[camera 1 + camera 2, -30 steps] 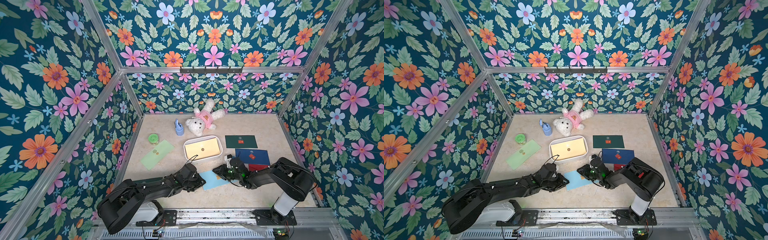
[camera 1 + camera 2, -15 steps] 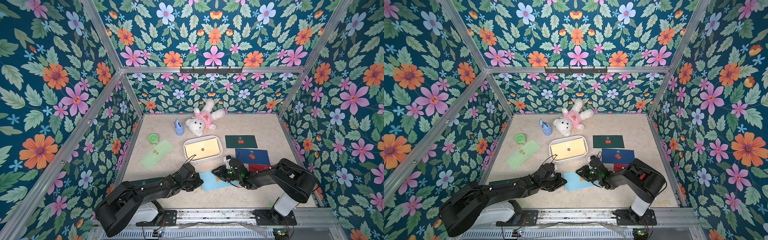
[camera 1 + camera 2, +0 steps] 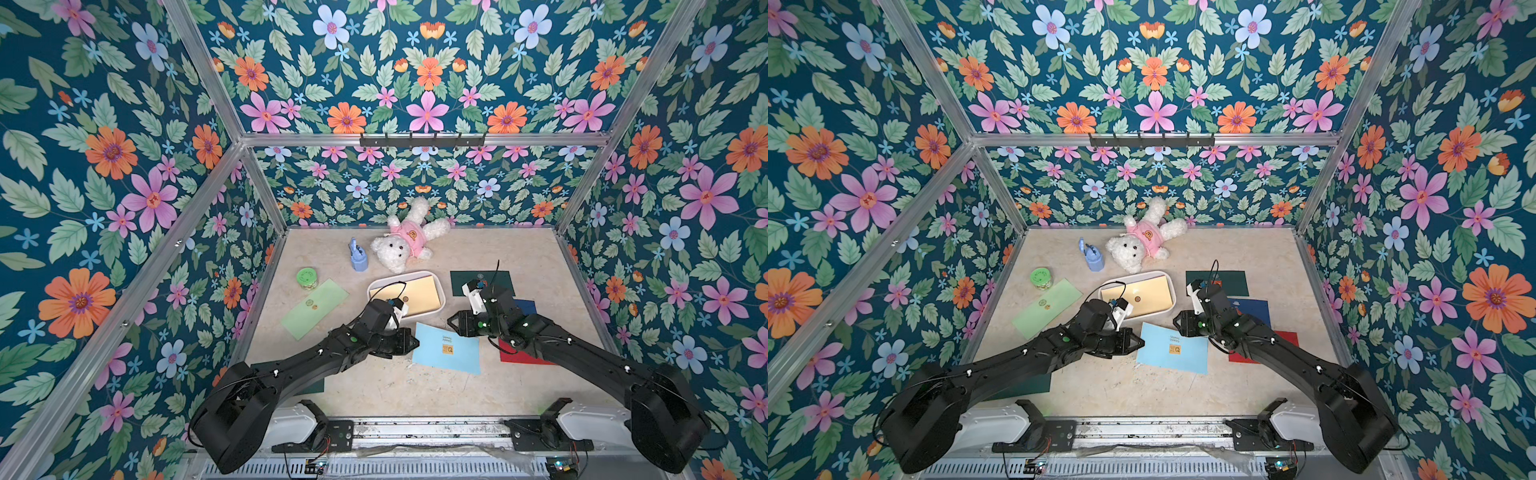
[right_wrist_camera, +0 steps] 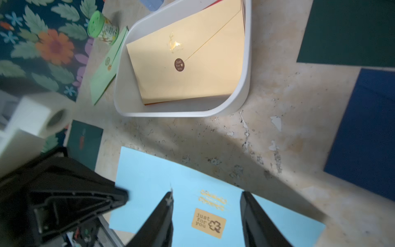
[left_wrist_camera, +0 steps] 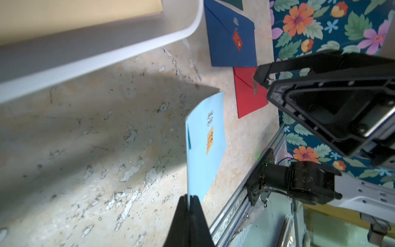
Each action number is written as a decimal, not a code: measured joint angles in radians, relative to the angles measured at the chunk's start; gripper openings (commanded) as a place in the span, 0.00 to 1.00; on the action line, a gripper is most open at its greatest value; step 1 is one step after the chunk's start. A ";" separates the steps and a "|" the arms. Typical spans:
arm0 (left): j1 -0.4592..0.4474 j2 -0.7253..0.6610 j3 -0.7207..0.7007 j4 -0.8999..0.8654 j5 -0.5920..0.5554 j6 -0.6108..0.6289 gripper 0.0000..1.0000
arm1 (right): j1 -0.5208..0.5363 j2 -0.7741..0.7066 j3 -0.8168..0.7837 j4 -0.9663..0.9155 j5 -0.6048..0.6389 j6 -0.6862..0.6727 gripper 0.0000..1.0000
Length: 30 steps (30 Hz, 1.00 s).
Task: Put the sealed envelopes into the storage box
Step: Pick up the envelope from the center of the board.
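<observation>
The light blue envelope (image 3: 446, 348) sits near the front of the table (image 3: 415, 386), just in front of the white storage box (image 3: 441, 291), its left edge pinched in the left hand (image 5: 189, 198), whose jaws are pressed together on the paper. The right hand (image 4: 206, 205) hovers above the same envelope with its jaws apart, straddling the orange seal sticker (image 4: 208, 223) without gripping. Inside the box lies a yellow envelope (image 4: 188, 57) on top of others, of which only thin coloured edges show. To the right of the box lie a dark green envelope (image 3: 498, 278), a navy envelope (image 5: 232, 40) and a red envelope (image 5: 248, 94), the latter two partly hidden by the right arm in both top views. A light green envelope (image 3: 314, 307) lies to the left, beside a green-lidded jar (image 3: 306, 277). Another dark green envelope (image 4: 84, 141) is mostly covered by the left arm. The table is a worn, mottled beige, walled in by floral panels (image 3: 124, 187); a stuffed bear (image 3: 401, 245) and a small blue bottle (image 3: 358, 257) lie at the back.
</observation>
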<state>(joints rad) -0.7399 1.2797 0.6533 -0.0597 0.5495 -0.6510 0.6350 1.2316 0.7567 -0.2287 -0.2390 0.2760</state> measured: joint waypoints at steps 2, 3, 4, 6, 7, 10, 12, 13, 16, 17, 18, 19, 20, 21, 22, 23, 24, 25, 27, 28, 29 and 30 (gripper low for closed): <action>0.015 0.018 0.045 -0.037 0.034 0.065 0.00 | -0.023 -0.028 0.023 -0.045 -0.009 -0.106 0.57; 0.026 0.030 0.074 -0.066 0.054 0.104 0.00 | -0.031 -0.044 0.029 -0.057 -0.002 -0.158 0.58; 0.038 0.043 0.101 -0.093 0.078 0.141 0.00 | -0.039 -0.058 0.036 -0.072 -0.007 -0.211 0.58; 0.059 0.058 0.145 -0.136 0.110 0.201 0.00 | -0.061 -0.066 0.055 -0.089 -0.048 -0.283 0.59; 0.073 0.064 0.169 -0.163 0.131 0.237 0.00 | -0.075 -0.064 0.066 -0.089 -0.052 -0.314 0.59; 0.109 0.079 0.217 -0.215 0.192 0.323 0.00 | -0.096 -0.036 0.092 -0.094 -0.081 -0.399 0.59; 0.126 0.087 0.244 -0.255 0.229 0.374 0.00 | -0.095 -0.002 0.107 -0.106 -0.111 -0.453 0.59; 0.131 0.091 0.261 -0.277 0.247 0.402 0.00 | -0.095 0.016 0.116 -0.114 -0.123 -0.477 0.59; 0.132 0.102 0.298 -0.319 0.290 0.470 0.00 | -0.100 0.064 0.147 -0.128 -0.145 -0.540 0.59; 0.132 0.105 0.305 -0.330 0.301 0.483 0.00 | -0.101 0.079 0.160 -0.133 -0.151 -0.558 0.59; 0.132 0.107 0.311 -0.339 0.312 0.498 0.00 | -0.101 0.093 0.174 -0.138 -0.159 -0.575 0.59; 0.134 0.109 0.315 -0.347 0.319 0.507 0.00 | -0.102 0.108 0.190 -0.144 -0.171 -0.593 0.59; 0.136 0.110 0.319 -0.351 0.324 0.516 0.00 | -0.103 0.122 0.204 -0.150 -0.183 -0.609 0.59; 0.137 0.110 0.322 -0.357 0.328 0.523 0.00 | -0.104 0.137 0.220 -0.159 -0.197 -0.623 0.59; 0.138 0.110 0.327 -0.362 0.331 0.527 0.00 | -0.105 0.151 0.235 -0.168 -0.213 -0.641 0.59; 0.138 0.111 0.330 -0.363 0.331 0.528 0.00 | -0.105 0.162 0.246 -0.176 -0.228 -0.653 0.59; 0.140 0.111 0.333 -0.366 0.332 0.533 0.00 | -0.105 0.172 0.257 -0.185 -0.241 -0.669 0.59; 0.142 0.113 0.336 -0.370 0.334 0.536 0.00 | -0.106 0.181 0.265 -0.194 -0.253 -0.680 0.59; 0.144 0.117 0.342 -0.381 0.338 0.545 0.00 | -0.106 0.190 0.274 -0.206 -0.266 -0.698 0.58; 0.146 0.120 0.343 -0.384 0.338 0.545 0.00 | -0.107 0.192 0.275 -0.211 -0.270 -0.706 0.58; 0.147 0.122 0.344 -0.389 0.338 0.547 0.00 | -0.109 0.193 0.277 -0.217 -0.274 -0.713 0.57; 0.148 0.123 0.346 -0.390 0.338 0.549 0.00 | -0.117 0.192 0.277 -0.223 -0.280 -0.718 0.57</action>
<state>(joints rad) -0.5919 1.4029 0.9989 -0.4500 0.8875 -0.1024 0.5175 1.4239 1.0332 -0.4515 -0.5190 -0.4416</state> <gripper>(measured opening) 0.073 0.574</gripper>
